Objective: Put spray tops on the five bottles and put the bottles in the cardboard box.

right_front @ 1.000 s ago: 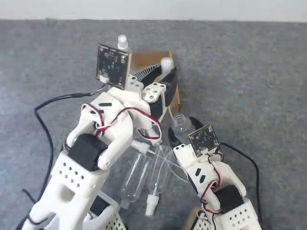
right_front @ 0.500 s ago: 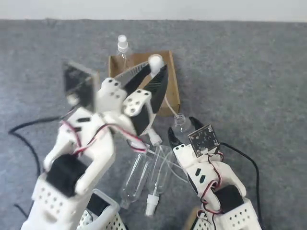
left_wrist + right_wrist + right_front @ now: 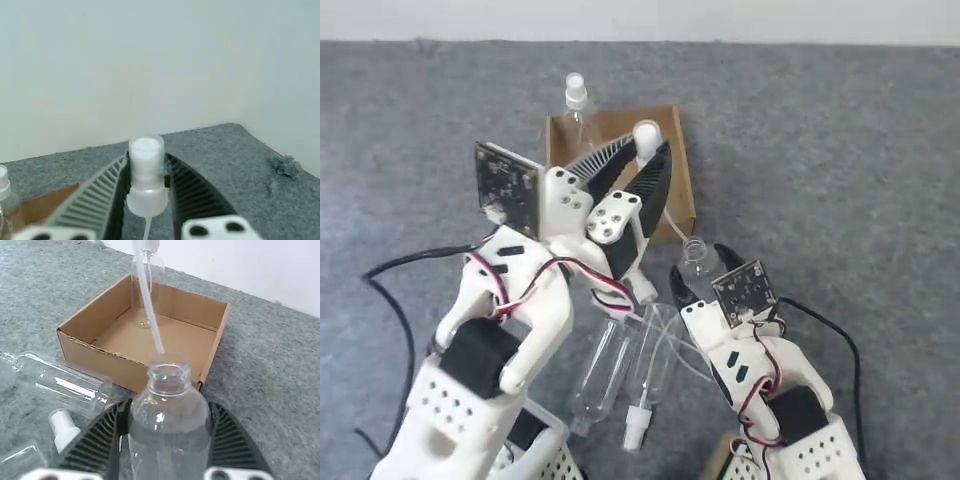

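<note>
Shifted leftward over the last second, the left gripper point(image 3: 644, 150) stays clamped on a white spray top point(image 3: 146, 172) above the cardboard box point(image 3: 684, 190). The spray top's dip tube point(image 3: 149, 310) ends just over the neck of the clear bottle point(image 3: 167, 427). The right gripper point(image 3: 168, 409) grips that bottle upright, just beside the box.

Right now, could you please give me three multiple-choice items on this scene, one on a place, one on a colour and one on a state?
1. Where does the capped bottle stand?
A. inside the cardboard box
B. upright on the carpet beside the box
C. lying flat on the carpet

2. What colour is the spray top held in the left gripper?
A. black
B. white
C. red

3. The bottle in the right gripper is:
A. capped
B. lying on its side
C. upright with an open neck

Answers: 1 A, its base rests on the box floor; 2 B, it shows white between dark fingers; 3 C, its bare neck rim faces up.
</note>
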